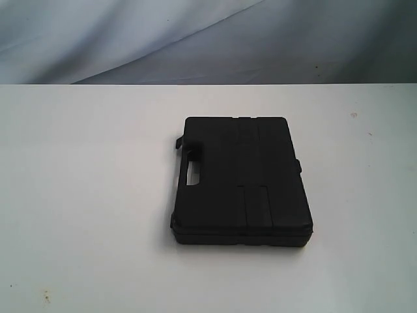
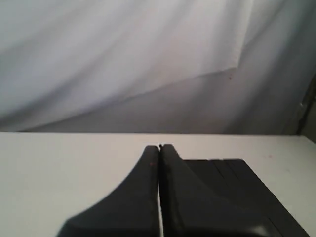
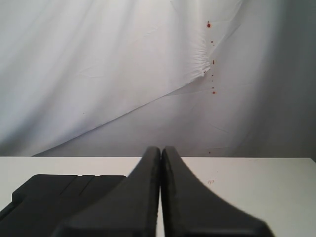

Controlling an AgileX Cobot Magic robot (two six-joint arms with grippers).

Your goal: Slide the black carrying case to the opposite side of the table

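You have the flat, matte black case (image 1: 241, 181) lying on the plain white table (image 1: 91, 195), with a moulded cut-out handle and ribbed grooves on its lid. The left gripper (image 2: 159, 147) and right gripper (image 3: 161, 148) are both pressed fully closed and hold nothing. The case lies ahead of each, partly hidden by the fingers.

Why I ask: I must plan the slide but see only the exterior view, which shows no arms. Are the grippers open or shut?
Observer: The left gripper is shut, its black fingers pressed together.
Operator: And the right one?
Observer: The right gripper is shut too.
Operator: Does either wrist camera see the flat matte black plastic case?
Observer: Both do; it lies on the wide white table ahead of each gripper, partly hidden by its fingers.
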